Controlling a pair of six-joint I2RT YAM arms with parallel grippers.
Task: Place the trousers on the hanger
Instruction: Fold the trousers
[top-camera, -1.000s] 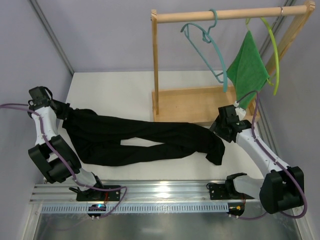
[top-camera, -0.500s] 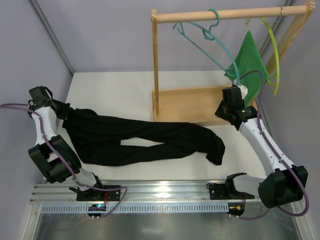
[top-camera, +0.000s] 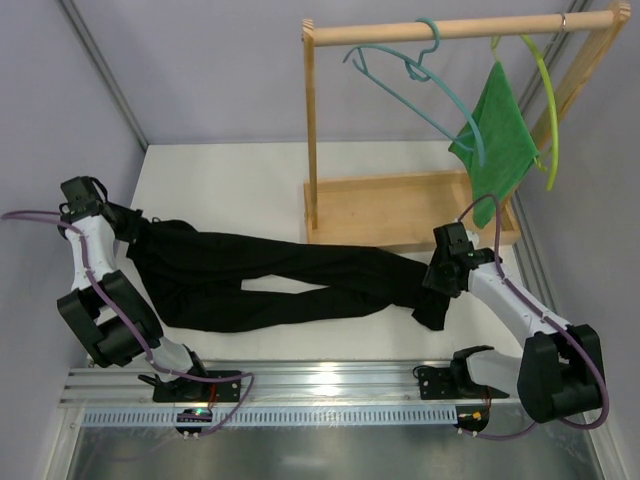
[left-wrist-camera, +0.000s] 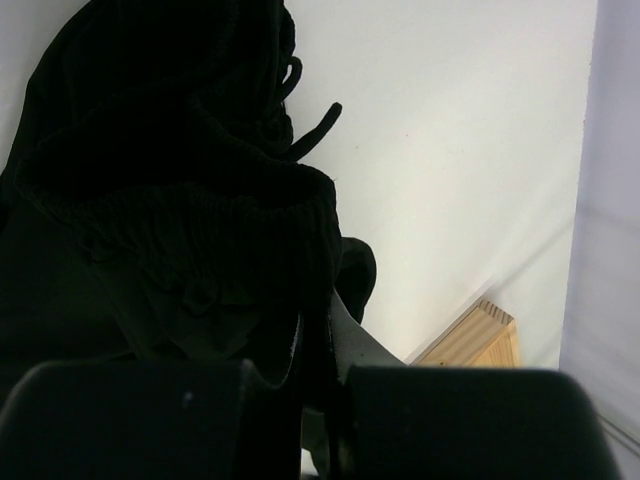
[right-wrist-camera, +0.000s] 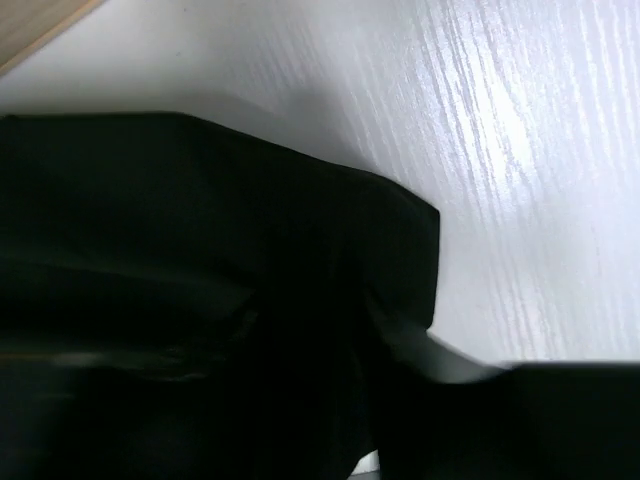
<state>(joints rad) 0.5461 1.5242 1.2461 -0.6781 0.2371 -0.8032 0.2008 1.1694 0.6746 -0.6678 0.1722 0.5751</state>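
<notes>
The black trousers (top-camera: 280, 280) lie flat across the white table, waistband at the left and leg ends at the right. My left gripper (top-camera: 135, 225) is shut on the waistband; in the left wrist view black fabric (left-wrist-camera: 170, 200) is pinched between the fingers (left-wrist-camera: 370, 345). My right gripper (top-camera: 437, 283) is low over the leg ends. Its wrist view shows mostly dark cloth (right-wrist-camera: 200, 250) and one finger (right-wrist-camera: 440, 358), so its jaws are unreadable. The teal hanger (top-camera: 440, 100) hangs by its hook from the wooden rod, tilted, with nothing on it.
The wooden rack has a rod (top-camera: 470, 28), a left post (top-camera: 311, 130) and a base tray (top-camera: 400, 205) just behind the trouser legs. A green cloth (top-camera: 497, 135) hangs on a yellow-green hanger (top-camera: 548, 110) at the right. A metal rail (top-camera: 300, 385) runs along the front.
My right arm rose to the teal hanger's lower end, then came back down onto the trouser leg ends. The hanger now hangs swung up and tilted. The left arm has stayed put.
</notes>
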